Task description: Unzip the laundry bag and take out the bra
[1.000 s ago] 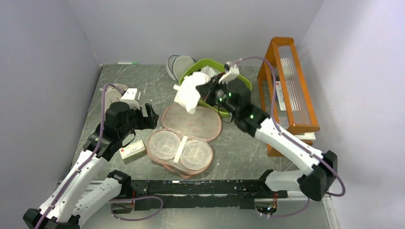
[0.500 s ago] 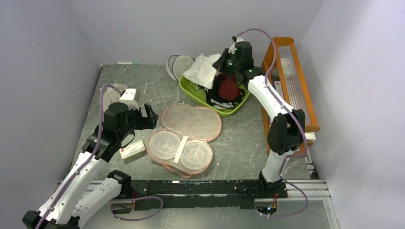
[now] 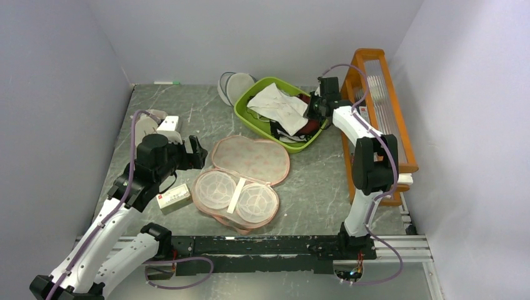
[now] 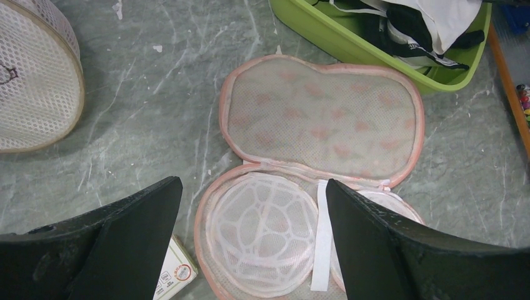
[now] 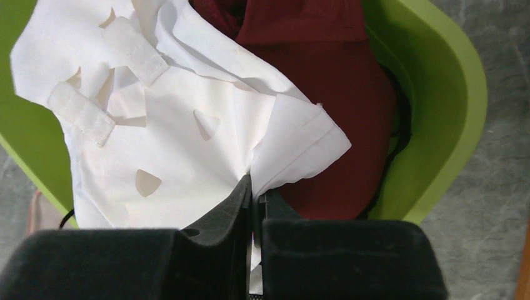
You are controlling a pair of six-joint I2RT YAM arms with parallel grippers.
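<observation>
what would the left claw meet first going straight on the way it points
Most likely the open laundry bag, near its hinge; nothing shows between it and the left claw, though depth is unclear.

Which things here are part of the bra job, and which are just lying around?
Job: laundry bag, unzipped; bra, pinched in right claw.
Lying about: green basket, red garment, mesh pouch, small box, orange rack.
</observation>
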